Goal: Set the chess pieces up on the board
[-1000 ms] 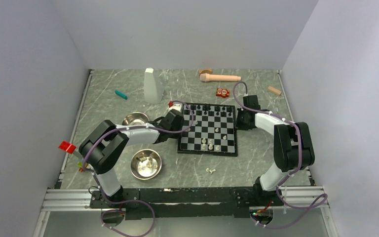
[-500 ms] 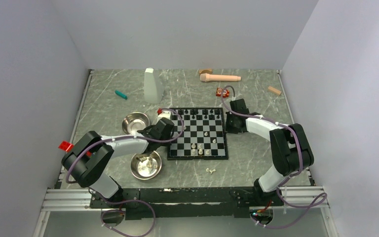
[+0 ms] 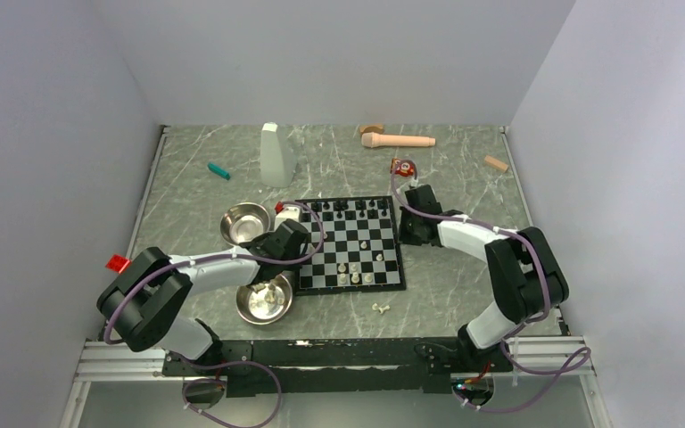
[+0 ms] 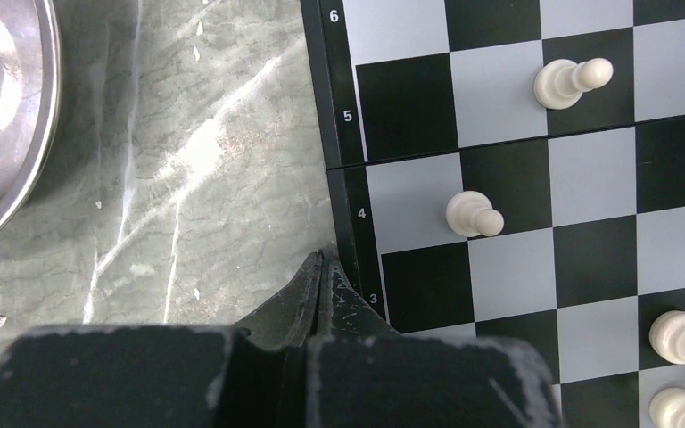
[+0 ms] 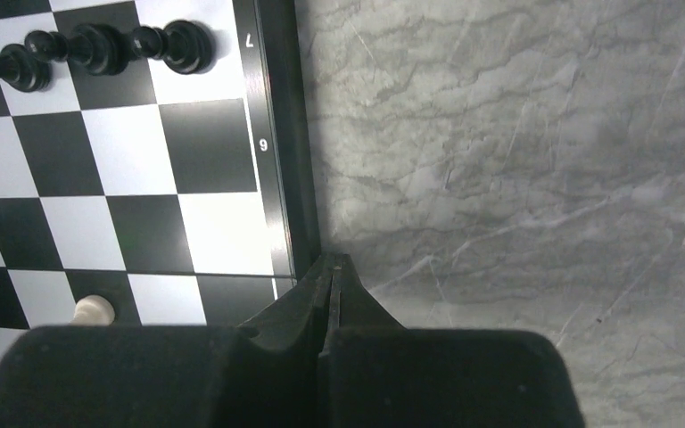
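Observation:
The board [image 3: 348, 287] lies mid-table, slightly skewed. Black chess pieces [image 3: 343, 206] line its far row, and a few white ones [image 3: 353, 277] stand near its front edge. One white piece [image 3: 378, 308] lies off the board on the table. My left gripper [image 3: 291, 241] is shut, tip against the board's left border [image 4: 350, 223]; white pawns [image 4: 474, 215] stand close by. My right gripper [image 3: 408, 228] is shut, tip against the right border [image 5: 284, 134], near black pieces [image 5: 98, 49]. Neither holds anything.
Two steel bowls [image 3: 243, 221] [image 3: 264, 297] sit left of the board, close to my left arm. A white bottle [image 3: 276, 155], a teal stick [image 3: 219, 171], a wooden pestle [image 3: 399, 140], red toy blocks [image 3: 402, 166] and a small wooden block [image 3: 496, 163] lie at the back.
The board has slid left and a little toward the near edge, with both shut grippers moving along at its two sides. The pieces stayed on it.

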